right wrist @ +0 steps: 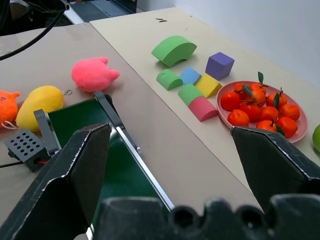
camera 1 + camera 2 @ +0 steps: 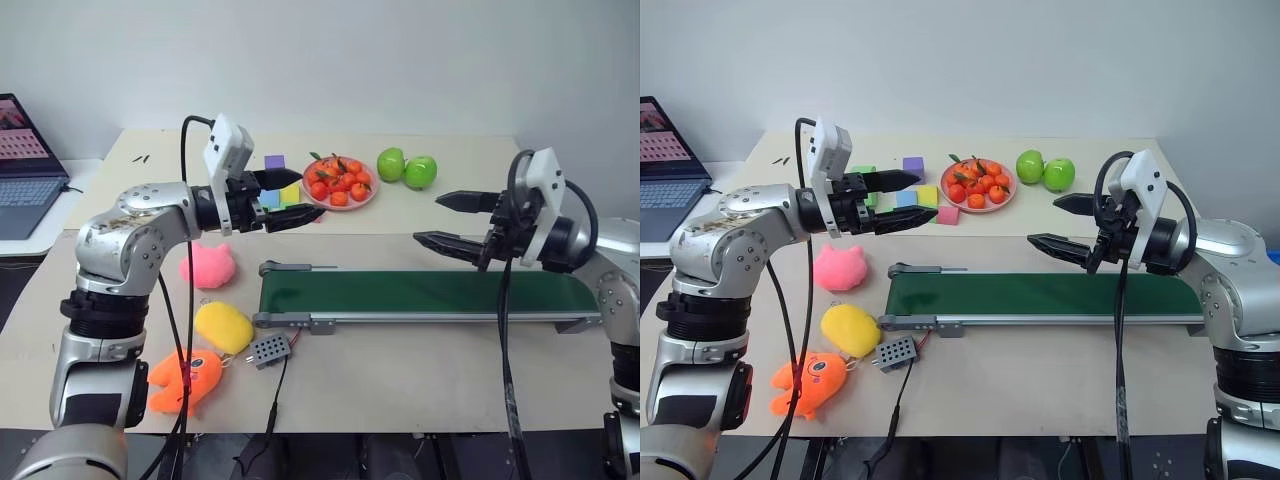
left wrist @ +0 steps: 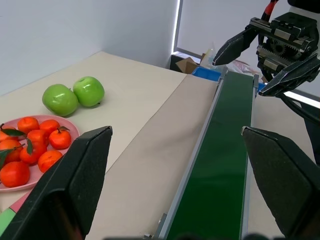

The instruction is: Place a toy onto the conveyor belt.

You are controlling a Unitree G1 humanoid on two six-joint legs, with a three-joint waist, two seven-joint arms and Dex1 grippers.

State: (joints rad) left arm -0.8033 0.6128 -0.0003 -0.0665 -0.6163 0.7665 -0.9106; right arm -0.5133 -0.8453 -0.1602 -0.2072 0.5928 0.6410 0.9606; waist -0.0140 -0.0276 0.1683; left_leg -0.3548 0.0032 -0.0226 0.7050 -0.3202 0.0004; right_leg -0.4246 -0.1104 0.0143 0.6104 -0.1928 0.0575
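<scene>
The toy [image 2: 185, 378], a bright orange plush fish, lies near the table's front left edge, left of the conveyor belt [image 2: 420, 292]. That belt is a long dark green strip in a grey frame running across the middle of the table. My left gripper [image 2: 300, 198] hovers open above the table, behind the belt's left end, with nothing between its fingers. Over the belt's right half my right gripper [image 2: 432, 218] also stands open and empty. Both grippers are well above the toy and away from it.
A pink plush [image 2: 208, 265] and a yellow plush [image 2: 223, 326] lie behind the toy, left of the belt. A small grey box [image 2: 270, 349] sits in front of the belt. Behind are foam blocks [image 1: 190, 82], a plate of oranges [image 2: 339, 182], two green apples [image 2: 407, 168] and a laptop [image 2: 25, 165].
</scene>
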